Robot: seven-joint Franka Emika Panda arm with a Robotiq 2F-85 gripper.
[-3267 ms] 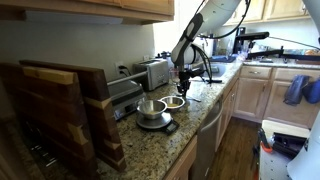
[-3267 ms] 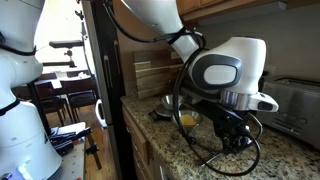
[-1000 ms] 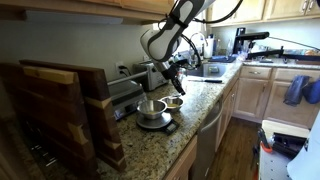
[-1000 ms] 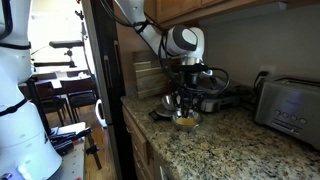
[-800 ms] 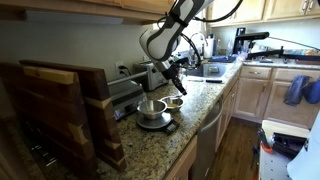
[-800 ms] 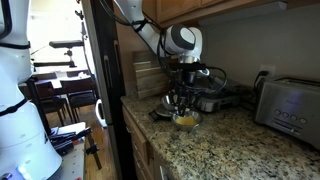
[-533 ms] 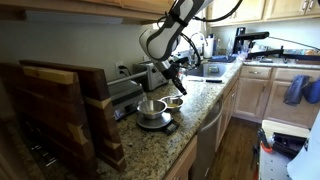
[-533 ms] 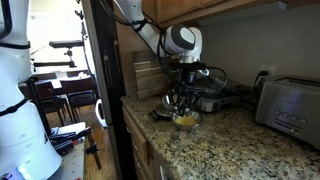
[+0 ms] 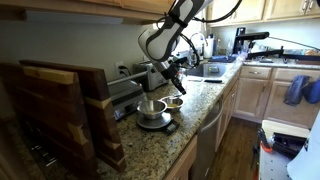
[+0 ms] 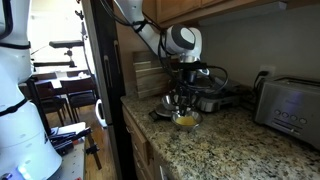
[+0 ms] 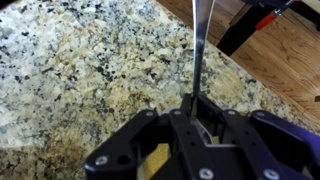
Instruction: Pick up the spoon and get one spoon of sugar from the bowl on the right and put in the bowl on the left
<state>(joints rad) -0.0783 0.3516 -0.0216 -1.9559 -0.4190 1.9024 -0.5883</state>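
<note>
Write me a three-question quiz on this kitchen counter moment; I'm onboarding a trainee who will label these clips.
1. True or false: the gripper is shut on the spoon handle.
2. Which surface shows below in the wrist view: A) speckled granite counter, B) a steel sink, C) a cloth?
3. What appliance stands at the far side of the counter in an exterior view?

Key: 1. True. 2. A. 3. A toaster.
</note>
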